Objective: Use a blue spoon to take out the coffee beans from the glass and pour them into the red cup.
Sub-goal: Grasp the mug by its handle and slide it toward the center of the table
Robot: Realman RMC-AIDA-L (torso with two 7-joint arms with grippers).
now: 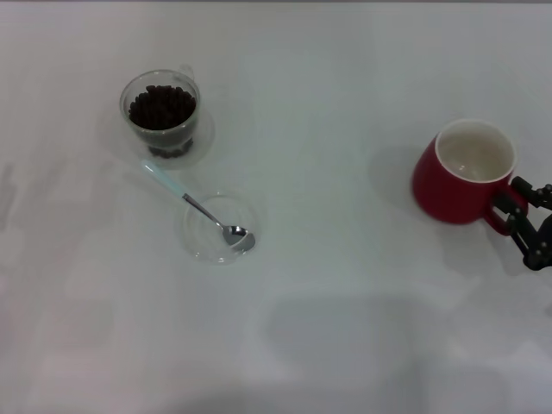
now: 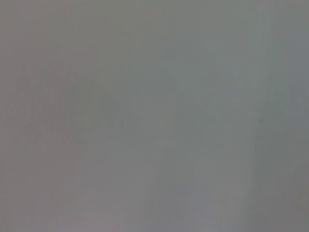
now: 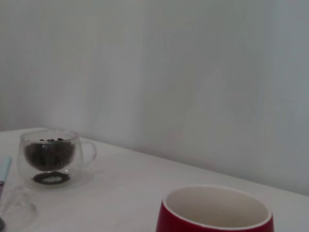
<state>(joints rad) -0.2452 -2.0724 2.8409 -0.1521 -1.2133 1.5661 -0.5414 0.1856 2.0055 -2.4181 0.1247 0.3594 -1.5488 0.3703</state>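
While nothing has been scooped yet, as far as I can judge, the whole job is left to do. The red cup looks empty inside, and the glass is heaped with beans.

Start near the robot, using the head view as a clock face. Closest, between eight and nine o'clock from the middle of the white table (image 1: 345, 345), sits a flat clear saucer (image 1: 203, 246). The blue spoon (image 1: 194, 207) lies across it, with its shiny bowl resting in the saucer and its pale blue handle sticking out toward ten o'clock. No gripper is touching it.

At about four o'clock, by the edge of the view, is the right gripper (image 1: 517, 211). Its black fingers sit right at the handle of the red cup (image 1: 457, 177). It seems to be pinching the handle, but I cannot tell for sure if the jaws are closed on it.

Farther away, at ten o'clock, stands the glass (image 1: 161, 112), just past the tip of the spoon's handle. The coffee beans (image 1: 161, 107) fill it.

The left gripper is not seen anywhere.

Once the right gripper is done with the red cup, the spoon must be picked up, dipped in the glass, and tipped into the red cup.
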